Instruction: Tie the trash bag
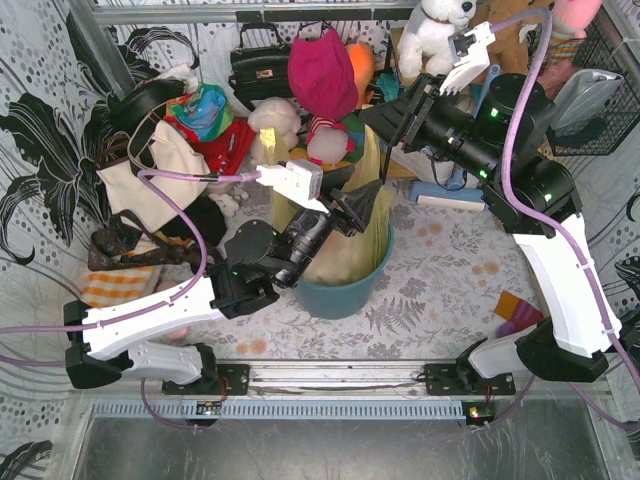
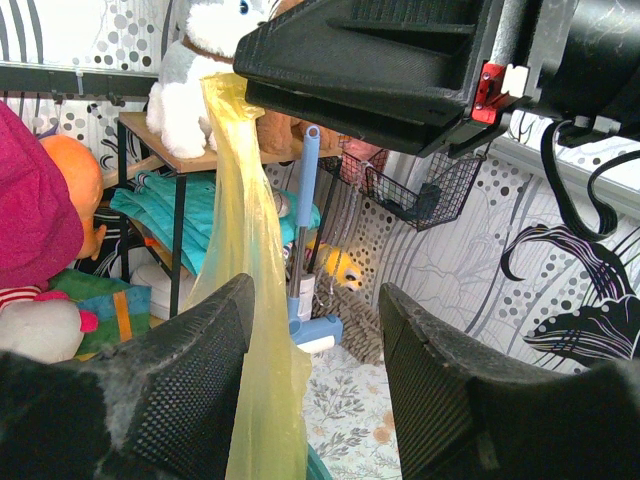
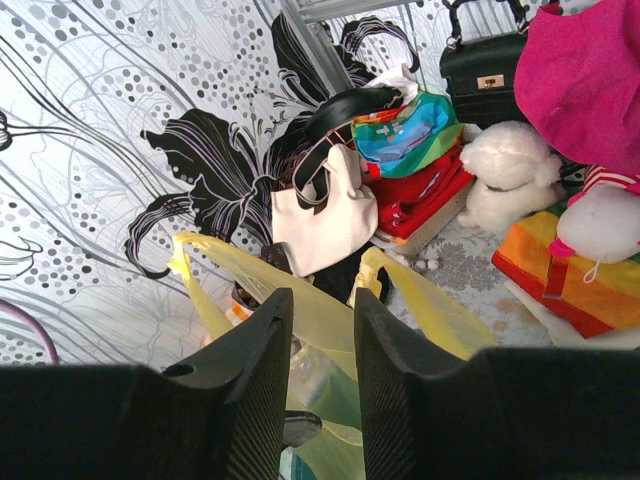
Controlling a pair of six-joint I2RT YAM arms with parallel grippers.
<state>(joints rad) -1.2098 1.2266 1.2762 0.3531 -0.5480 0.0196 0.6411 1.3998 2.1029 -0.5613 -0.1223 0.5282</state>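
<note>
Nearest the lens, the left gripper (image 2: 315,290) is seen with its two black fingers held well apart. A drawn-up strip (image 2: 250,250) of the trash bag (image 1: 350,250) passes close by one finger and is not pinched. The right gripper (image 3: 322,295) is poised above it, its fingers only narrowly parted, with yellow film showing in the gap. Whether that film is clamped cannot be told.

Below both, a patterned table (image 1: 440,280) is shown, crowded along its far edge with soft toys (image 1: 435,35) and handbags (image 1: 262,65). A teal bin (image 1: 340,295) is set near the middle of the table. The yellow-green bag is lodged in it, with its upper part pulled up above the rim.

Two ears (image 3: 185,255) of the bag are seen spread to either side of the right fingers, apart from each other. No knot, crossing or loop is visible. The tying is therefore judged barely begun: the ears have yet to be gathered, crossed and cinched.
</note>
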